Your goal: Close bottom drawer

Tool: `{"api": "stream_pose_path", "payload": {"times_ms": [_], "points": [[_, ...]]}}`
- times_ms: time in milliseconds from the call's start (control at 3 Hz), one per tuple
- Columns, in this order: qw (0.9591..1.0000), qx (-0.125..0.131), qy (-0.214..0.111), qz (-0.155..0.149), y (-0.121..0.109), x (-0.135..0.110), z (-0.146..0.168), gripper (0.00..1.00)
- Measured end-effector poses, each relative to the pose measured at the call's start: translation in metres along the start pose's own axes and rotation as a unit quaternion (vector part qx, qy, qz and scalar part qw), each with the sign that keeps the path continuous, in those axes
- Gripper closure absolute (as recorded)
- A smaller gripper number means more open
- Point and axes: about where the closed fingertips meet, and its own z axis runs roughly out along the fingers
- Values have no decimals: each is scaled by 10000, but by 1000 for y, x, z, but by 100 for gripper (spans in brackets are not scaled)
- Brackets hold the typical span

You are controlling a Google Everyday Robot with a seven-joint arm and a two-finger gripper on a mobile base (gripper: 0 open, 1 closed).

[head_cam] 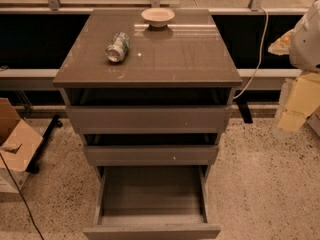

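The taupe-grey cabinet (147,59) stands in the middle of the camera view. Its bottom drawer (151,231) is pulled far out towards me, and its empty grey box (152,191) is open to view. The middle drawer front (150,155) and the top drawer front (149,119) each stick out a little. My gripper (297,106) shows as a pale yellow shape under a white arm part (307,39) at the right edge. It hangs beside the cabinet, higher than its top, well apart from the bottom drawer.
A crushed can (118,47) lies on its side on the cabinet top, and a shallow bowl (158,17) sits near the back edge. A cardboard box (15,144) stands at the left on the speckled floor (260,184). A white cable (257,49) hangs behind at the right.
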Motion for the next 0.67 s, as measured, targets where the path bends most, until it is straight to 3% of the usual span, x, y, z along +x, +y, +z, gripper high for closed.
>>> {"api": "stream_pose_path", "payload": {"times_ms": [333, 667], "points": [[10000, 0, 0, 0, 0, 0, 0, 0], [10000, 45, -13, -4, -1, -1, -2, 14]]}}
